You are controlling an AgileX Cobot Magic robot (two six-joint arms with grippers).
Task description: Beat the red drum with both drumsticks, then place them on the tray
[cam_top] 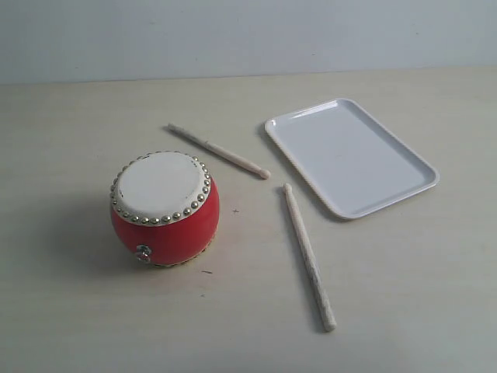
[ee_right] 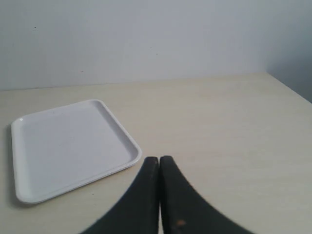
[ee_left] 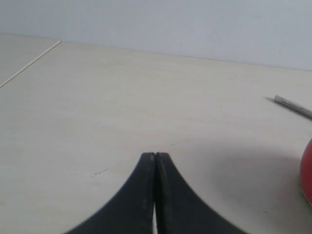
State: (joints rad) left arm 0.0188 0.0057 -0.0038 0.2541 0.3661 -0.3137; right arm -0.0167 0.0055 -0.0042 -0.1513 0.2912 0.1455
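The red drum (cam_top: pixel 165 210) stands on the table left of centre, its cream skin facing up. One drumstick (cam_top: pixel 220 151) lies behind it, slanting toward the tray. The other drumstick (cam_top: pixel 308 255) lies to the drum's right, running toward the front. The white tray (cam_top: pixel 349 155) rests empty at the right rear. Neither gripper shows in the exterior view. My left gripper (ee_left: pixel 155 155) is shut and empty above bare table, with the drum's red edge (ee_left: pixel 307 175) and a stick end (ee_left: pixel 292 105) off to one side. My right gripper (ee_right: pixel 159 159) is shut and empty beside the tray (ee_right: pixel 68 146).
A pale wooden table (cam_top: pixel 404 295) carries everything, with a grey wall (cam_top: pixel 248 35) behind it. A thin seam line (ee_left: pixel 29 63) crosses the tabletop in the left wrist view.
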